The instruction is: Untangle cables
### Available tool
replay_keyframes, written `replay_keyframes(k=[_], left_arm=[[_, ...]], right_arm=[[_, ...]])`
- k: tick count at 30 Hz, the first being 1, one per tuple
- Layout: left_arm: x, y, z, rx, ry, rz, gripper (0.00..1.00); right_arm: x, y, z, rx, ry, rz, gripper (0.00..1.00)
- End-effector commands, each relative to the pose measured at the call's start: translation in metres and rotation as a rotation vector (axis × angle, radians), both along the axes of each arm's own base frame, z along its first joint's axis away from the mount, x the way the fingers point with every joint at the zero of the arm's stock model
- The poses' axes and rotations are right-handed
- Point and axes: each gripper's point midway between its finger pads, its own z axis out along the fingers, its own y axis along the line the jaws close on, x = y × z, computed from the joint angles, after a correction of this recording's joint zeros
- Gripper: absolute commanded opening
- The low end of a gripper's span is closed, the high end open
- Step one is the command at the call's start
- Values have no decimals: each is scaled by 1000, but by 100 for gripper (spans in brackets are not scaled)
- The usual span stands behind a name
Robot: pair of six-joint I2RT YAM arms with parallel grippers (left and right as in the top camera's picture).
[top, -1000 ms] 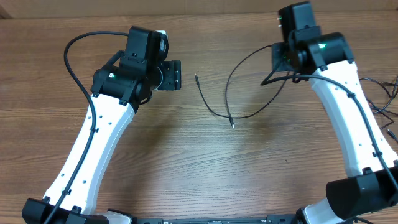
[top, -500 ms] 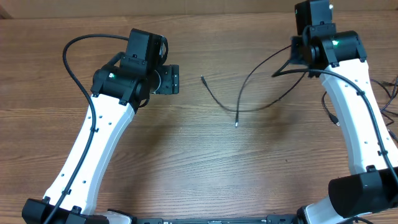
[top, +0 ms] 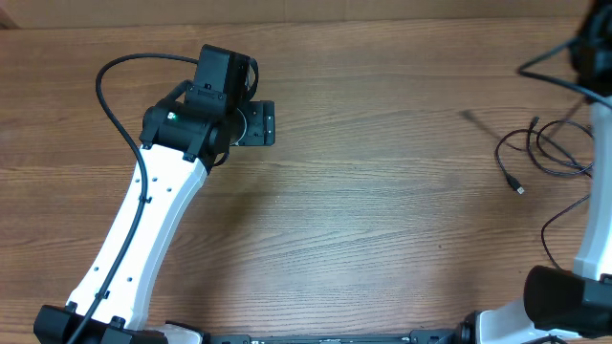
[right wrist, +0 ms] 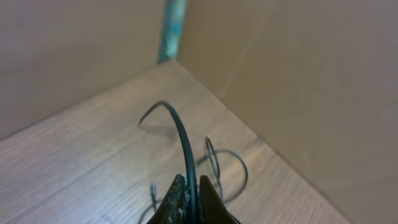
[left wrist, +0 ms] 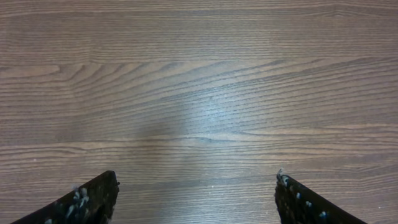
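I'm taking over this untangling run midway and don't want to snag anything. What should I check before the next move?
1. Right pincer shut on the held cable: ok.
2. Left pincer open and empty: ok.
3. Held cable free of the loose loops: cannot tell; strands overlap near the table edge.
4. Right pincer visible from overhead: not ok; it is cut off at the frame edge.
5. Loose loops close to the left pincer: not ok; they lie far to its right.
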Motion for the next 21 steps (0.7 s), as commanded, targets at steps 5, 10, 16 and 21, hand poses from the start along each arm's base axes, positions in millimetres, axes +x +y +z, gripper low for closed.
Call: replay_keyframes(k=[5, 10, 16, 21], left_arm=[[0, 4, 8, -2, -24, 20, 81], [0, 4, 8, -2, -24, 20, 81], [0, 4, 8, -2, -24, 19, 81], [0, 4, 8, -1, -24, 18, 84]], right_arm=[[-13, -34, -8, 288, -150, 16, 4], [-21, -37, -37, 474, -121, 67, 4], [-43, -44, -84, 560, 4, -13, 4], [-57, -46, -112, 600, 73, -56, 37]])
